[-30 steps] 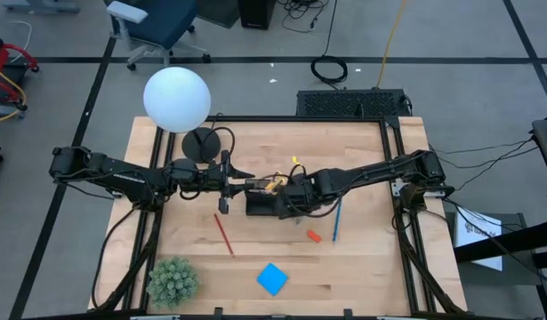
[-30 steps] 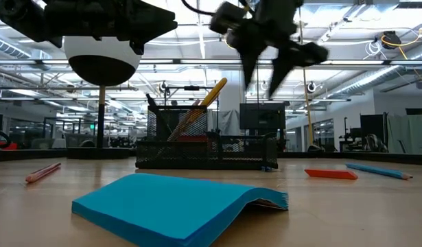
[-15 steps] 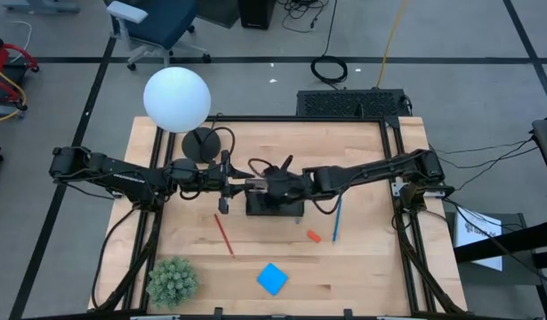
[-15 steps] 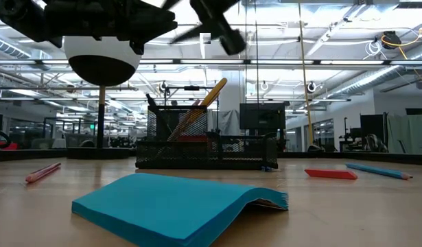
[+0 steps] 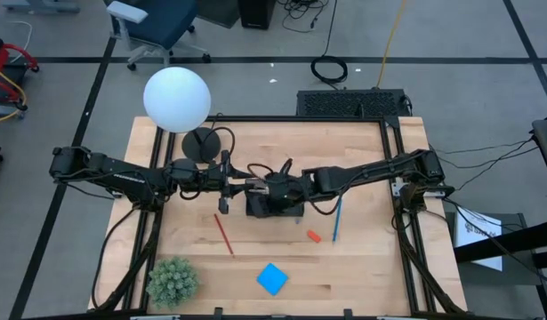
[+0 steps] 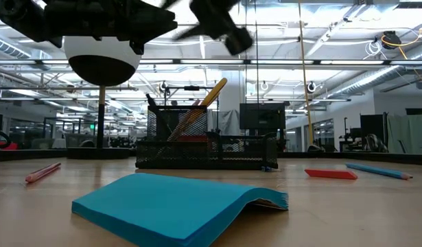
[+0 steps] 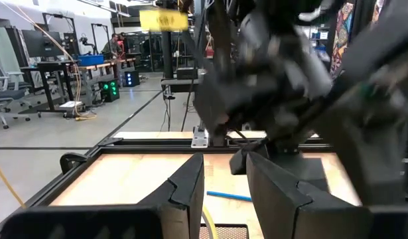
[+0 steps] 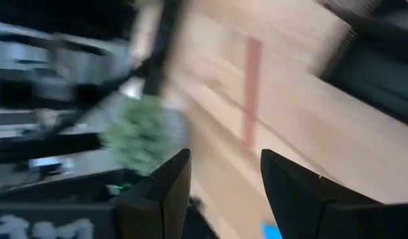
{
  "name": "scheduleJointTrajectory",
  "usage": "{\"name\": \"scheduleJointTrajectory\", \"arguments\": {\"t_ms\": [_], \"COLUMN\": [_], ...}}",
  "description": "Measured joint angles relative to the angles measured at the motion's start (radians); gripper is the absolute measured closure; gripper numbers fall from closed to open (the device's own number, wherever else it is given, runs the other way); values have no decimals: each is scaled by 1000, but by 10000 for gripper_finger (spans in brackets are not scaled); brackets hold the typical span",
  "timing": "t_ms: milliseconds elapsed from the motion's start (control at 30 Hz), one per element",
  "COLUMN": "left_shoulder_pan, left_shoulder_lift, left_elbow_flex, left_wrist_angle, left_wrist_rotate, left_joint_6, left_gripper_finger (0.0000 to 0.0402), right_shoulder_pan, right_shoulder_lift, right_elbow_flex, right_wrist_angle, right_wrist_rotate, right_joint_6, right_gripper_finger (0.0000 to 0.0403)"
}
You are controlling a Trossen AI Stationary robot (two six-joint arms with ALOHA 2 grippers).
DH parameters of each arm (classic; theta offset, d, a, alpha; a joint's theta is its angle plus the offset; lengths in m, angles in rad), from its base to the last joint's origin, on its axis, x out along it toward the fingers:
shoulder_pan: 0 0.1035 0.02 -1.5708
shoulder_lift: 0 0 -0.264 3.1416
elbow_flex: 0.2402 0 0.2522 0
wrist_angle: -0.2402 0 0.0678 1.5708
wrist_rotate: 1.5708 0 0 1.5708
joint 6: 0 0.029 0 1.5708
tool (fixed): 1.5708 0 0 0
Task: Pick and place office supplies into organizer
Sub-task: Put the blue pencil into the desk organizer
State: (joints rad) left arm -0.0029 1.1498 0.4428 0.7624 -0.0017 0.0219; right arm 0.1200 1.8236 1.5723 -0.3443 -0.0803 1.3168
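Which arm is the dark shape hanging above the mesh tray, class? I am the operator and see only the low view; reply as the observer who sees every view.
Observer: From above, it is the right arm; its pincer hangs over the tray.
Operator: Is it carrying anything?
Observer: No. Its own wrist view shows the fingers apart with nothing between them.
Operator: What stands near me that I miss?
Observer: A green plant stands at the table's near left corner, left of the blue pad.
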Motion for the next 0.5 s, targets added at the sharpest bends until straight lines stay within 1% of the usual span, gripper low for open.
{"name": "scheduleJointTrajectory", "arguments": {"t_ms": [200, 300, 400, 500], "left_shoulder_pan": [0, 0, 0, 0], "left_shoulder_lift": [0, 0, 0, 0], "left_elbow_flex": [0, 0, 0, 0], "left_wrist_angle": [0, 2, 1, 2], "left_wrist_rotate": [0, 0, 0, 0], "left_joint_6": [0, 0, -26, -84], "left_gripper_finger": [289, 288, 289, 289], "right_shoulder_pan": [0, 0, 5, 6], "right_shoulder_lift": [0, 0, 0, 0], "right_elbow_flex": [0, 0, 0, -4], "right_wrist_angle": [-415, -617, -757, -814], "right_wrist_rotate": [4, 33, 69, 87], "right_joint_6": [174, 255, 295, 306], "right_gripper_finger": [232, 232, 232, 232]}}
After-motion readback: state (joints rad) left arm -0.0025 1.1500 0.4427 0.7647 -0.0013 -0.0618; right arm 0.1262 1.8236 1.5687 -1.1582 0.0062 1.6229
